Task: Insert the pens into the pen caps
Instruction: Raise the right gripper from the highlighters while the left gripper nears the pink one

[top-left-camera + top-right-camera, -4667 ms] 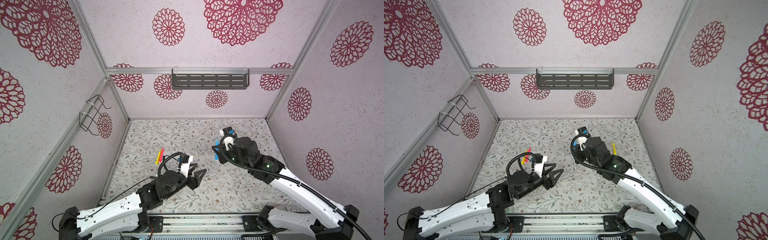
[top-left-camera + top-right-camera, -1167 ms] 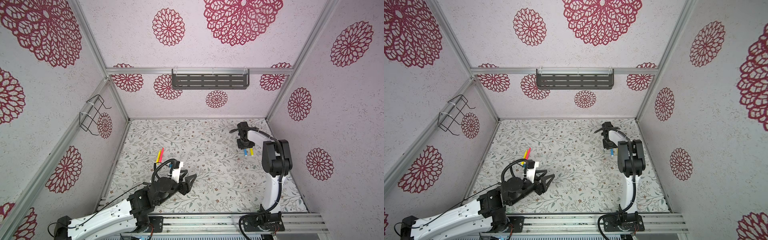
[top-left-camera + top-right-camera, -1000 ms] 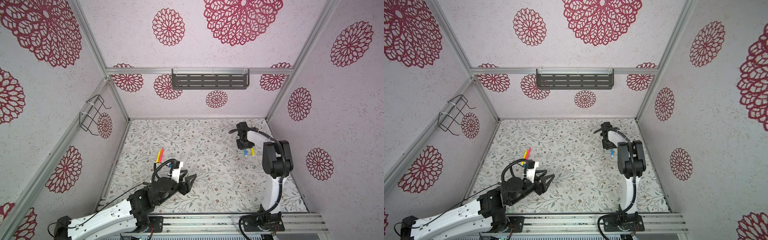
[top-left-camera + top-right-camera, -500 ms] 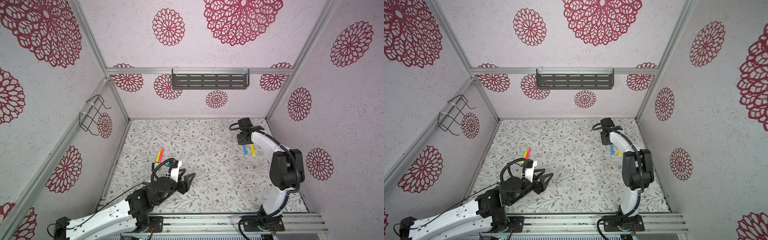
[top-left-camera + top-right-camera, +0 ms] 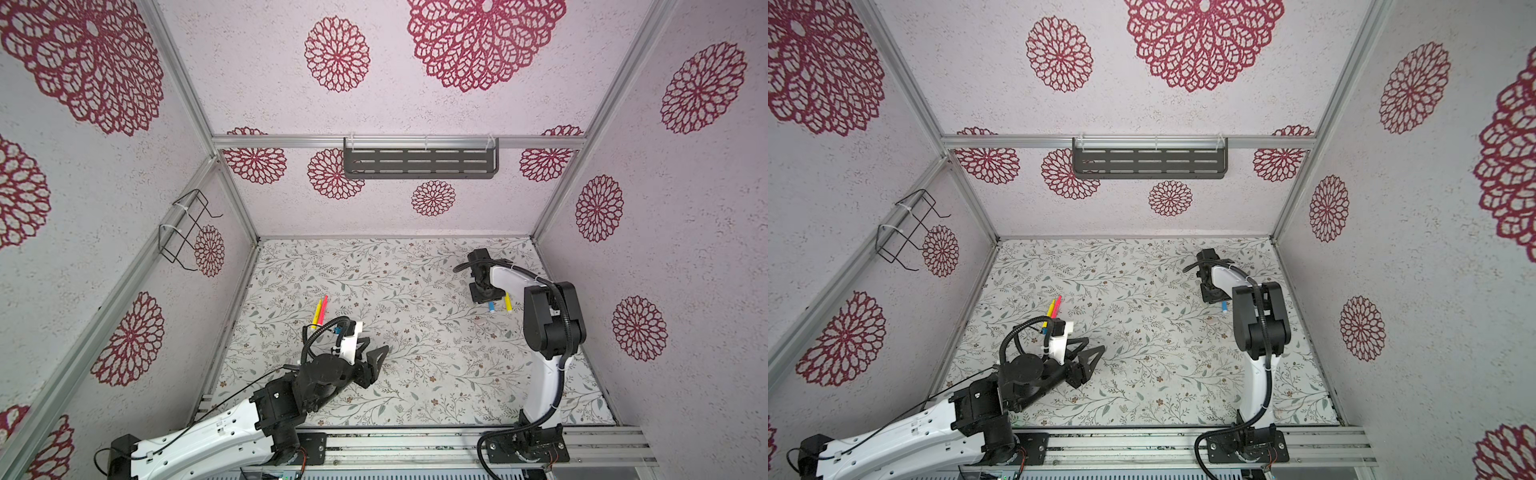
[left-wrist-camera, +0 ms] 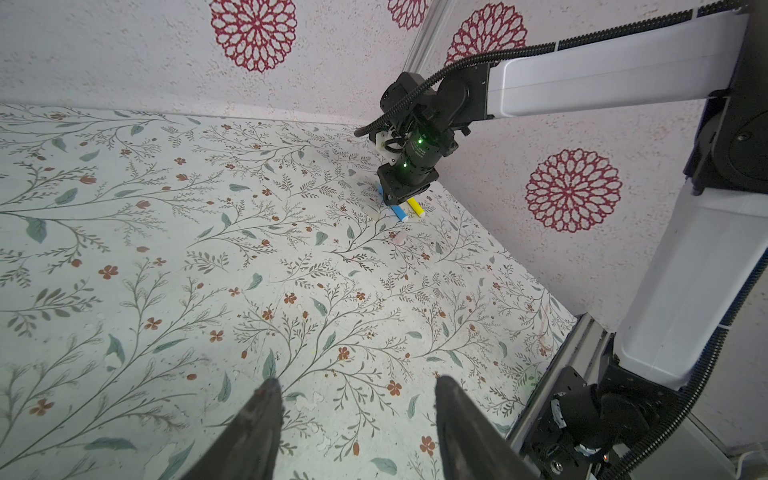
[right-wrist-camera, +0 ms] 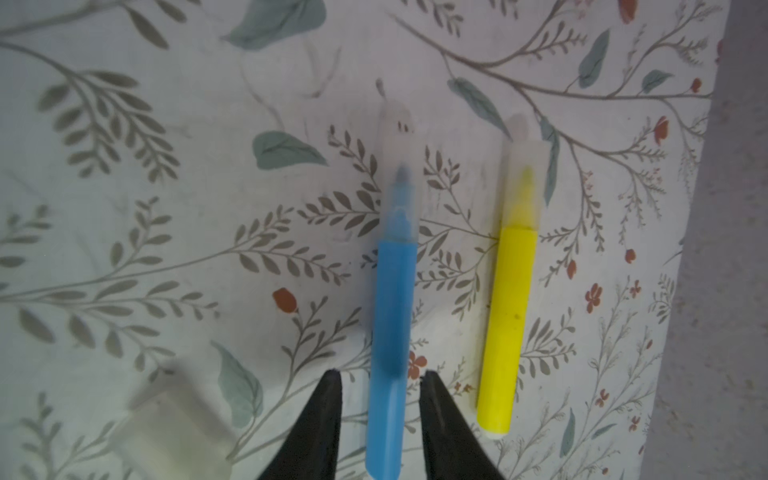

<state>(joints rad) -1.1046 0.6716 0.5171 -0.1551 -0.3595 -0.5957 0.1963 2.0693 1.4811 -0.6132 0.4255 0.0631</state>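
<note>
A flowered worktop (image 5: pixel 415 374) between rosette-papered walls (image 5: pixel 374 83): nearest, the left tool (image 6: pixel 358 382) hangs half open, empty; beyond it lies a red and yellow pair of pens (image 5: pixel 321 309). Far right, the right tool (image 7: pixel 380 376) straddles a blue pen (image 7: pixel 395 291), slightly parted, apparently not clamped; the pen's nib sits inside a clear cap (image 7: pixel 399 166). A straight lift should avoid dragging it. The wall rack (image 5: pixel 419 162) shows nothing inside.

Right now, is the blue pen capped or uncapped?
Capped: the blue pen wears a translucent cap over its tip.
</note>
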